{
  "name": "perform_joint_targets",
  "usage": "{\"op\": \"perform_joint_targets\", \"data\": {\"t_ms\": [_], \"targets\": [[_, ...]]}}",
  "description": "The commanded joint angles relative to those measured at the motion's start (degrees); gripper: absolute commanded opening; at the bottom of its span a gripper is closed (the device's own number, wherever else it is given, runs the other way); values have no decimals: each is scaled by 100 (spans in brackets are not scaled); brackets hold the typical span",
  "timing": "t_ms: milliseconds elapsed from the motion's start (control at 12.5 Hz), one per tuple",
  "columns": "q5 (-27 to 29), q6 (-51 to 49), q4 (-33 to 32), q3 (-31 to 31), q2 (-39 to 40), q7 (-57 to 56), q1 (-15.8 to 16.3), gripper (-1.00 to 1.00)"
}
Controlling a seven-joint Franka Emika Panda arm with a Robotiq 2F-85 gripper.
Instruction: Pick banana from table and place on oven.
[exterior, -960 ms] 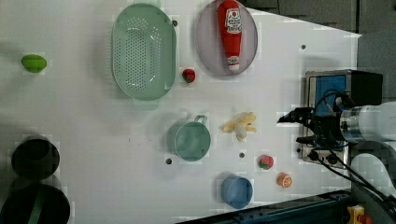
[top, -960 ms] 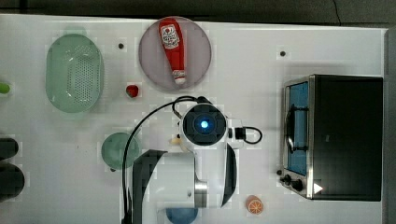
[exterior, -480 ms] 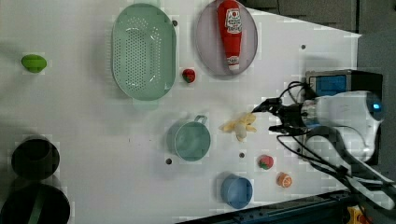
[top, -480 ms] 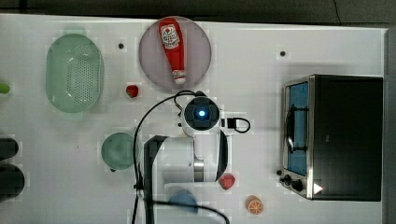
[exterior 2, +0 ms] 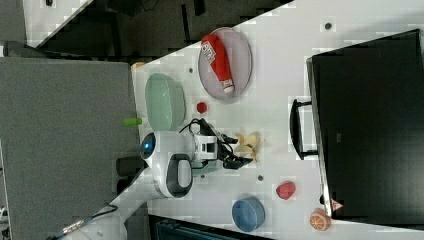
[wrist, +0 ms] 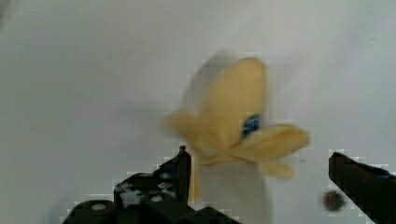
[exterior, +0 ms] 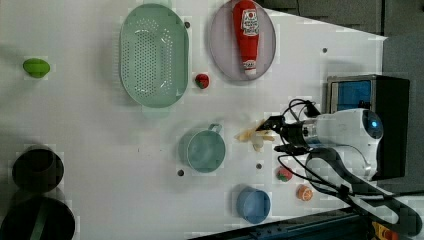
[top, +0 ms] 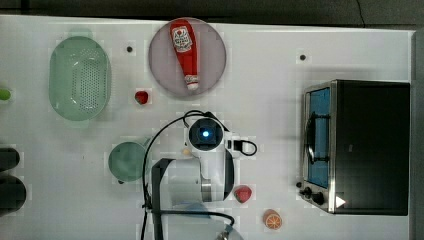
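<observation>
Banana (exterior: 254, 136) lying on the white desk (exterior: 100, 125), peel flaps spread, just beside the green cup (exterior: 202, 150) toward the left view's right. End effector (exterior: 274, 135) down at the banana, black fingers (wrist: 180, 170) spread wide apart on either side of the fruit, nothing clamped between them. In the wrist view, banana (wrist: 236, 123) between the two finger tips, desk surface white all around. In the right view, end effector (exterior 2: 239, 151) right at the banana (exterior 2: 248, 143), pointing toward the oven (exterior 2: 370, 125) side. Oven (top: 367, 147) standing at the top view's right edge of the desk, glass door shut, well apart from the banana. Ketchup bottle (top: 184, 51) lying on a round grey plate (top: 215, 60) at the top view's upper middle. Green colander (top: 80, 77) at the top view's upper left, a strawberry (top: 142, 96) between colander and plate. Second strawberry (top: 243, 193) and orange slice (top: 272, 219) near the oven's lower corner in the top view. Blue bowl (exterior: 253, 204) near the left view's lower edge.
</observation>
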Motion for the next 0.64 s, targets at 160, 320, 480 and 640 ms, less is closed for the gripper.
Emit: {"op": "perform_joint_targets", "data": {"t_ms": [160, 320, 480, 640], "targets": [[58, 293, 171, -16, 257, 316, 113, 69], [58, 475, 142, 12, 300, 316, 113, 18], [58, 580, 138, 24, 299, 316, 114, -27], [58, 587, 138, 27, 271, 316, 114, -50]]}}
